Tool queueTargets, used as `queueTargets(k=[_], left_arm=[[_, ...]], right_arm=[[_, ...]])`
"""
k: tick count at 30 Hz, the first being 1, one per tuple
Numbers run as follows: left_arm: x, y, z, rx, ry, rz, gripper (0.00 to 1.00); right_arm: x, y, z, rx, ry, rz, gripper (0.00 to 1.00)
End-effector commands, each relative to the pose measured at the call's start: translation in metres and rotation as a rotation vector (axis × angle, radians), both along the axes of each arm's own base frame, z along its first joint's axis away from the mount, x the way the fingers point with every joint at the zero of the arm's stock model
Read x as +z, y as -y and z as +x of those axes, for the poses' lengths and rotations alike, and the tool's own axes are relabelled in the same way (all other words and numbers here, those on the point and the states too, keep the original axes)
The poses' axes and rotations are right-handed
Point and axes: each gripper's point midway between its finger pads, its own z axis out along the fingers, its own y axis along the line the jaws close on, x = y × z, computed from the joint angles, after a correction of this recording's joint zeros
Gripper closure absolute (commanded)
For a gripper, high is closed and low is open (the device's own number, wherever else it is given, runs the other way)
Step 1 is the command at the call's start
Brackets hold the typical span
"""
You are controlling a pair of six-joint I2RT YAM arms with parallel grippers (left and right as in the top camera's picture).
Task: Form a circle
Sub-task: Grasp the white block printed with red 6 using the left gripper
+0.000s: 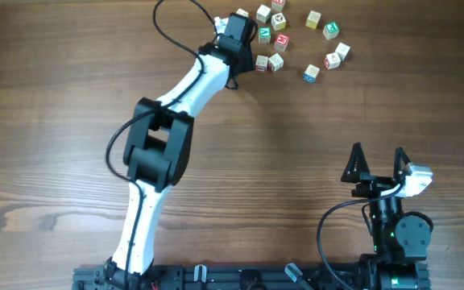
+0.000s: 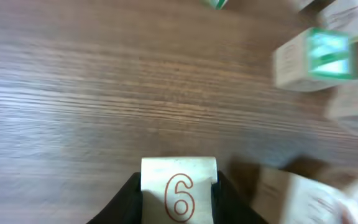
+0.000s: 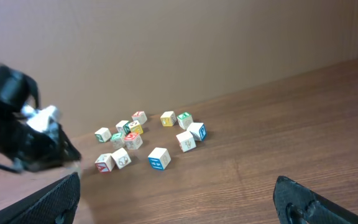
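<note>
At the far side of the tabletop (image 1: 71, 97), a loose scatter of letter cubes (image 1: 279, 22) is seen, with no ring yet formed among them. One of these, the cube marked with a red 6 (image 2: 179, 171), is clamped between the fingers of the left end effector (image 2: 179, 186), which is closed down on two opposite side faces, as the left wrist view shows. A green-faced cube (image 2: 316, 59) and other blurred ones lie just beside it to the right. The right end effector (image 1: 378, 153) is parked near the robot's base, well apart from the cubes, its jaws spread wide and nothing held.

The cubes are judged to be light, stiff and smooth-sided, so only a modest squeeze should be needed. Hold is best taken squarely on flat opposite faces, low and centred; a grip on edges or corners could let a cube twist out. Neighbours so close could easily be nudged.
</note>
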Motion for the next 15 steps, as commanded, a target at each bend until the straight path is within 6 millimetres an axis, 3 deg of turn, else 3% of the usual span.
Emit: queueTargets(k=[1,3,6,9,15], left_arm=[[0.1,-0.009,-0.014,0.003,0.085,-0.029,0.71],[0.12,-0.014,-0.033,-0.002,0.059,-0.018,0.71],[0.132,-0.017,-0.072,-0.029,-0.029,0.024,0.72],[0.123,-0.009,-0.103,-0.072,-0.123,0.07,0.74],[0.078,0.017,-0.146,-0.166,-0.226,0.145,0.75]], right_arm=[[0.002,-0.003,0.0,0.015,0.01,-0.017,0.0],[0.002,-0.002,0.0,0.015,0.01,-0.017,0.0],[0.002,-0.002,0.0,0.015,0.01,-0.017,0.0],[0.002,-0.003,0.0,0.015,0.01,-0.017,0.0],[0.002,-0.003,0.0,0.015,0.01,-0.017,0.0]])
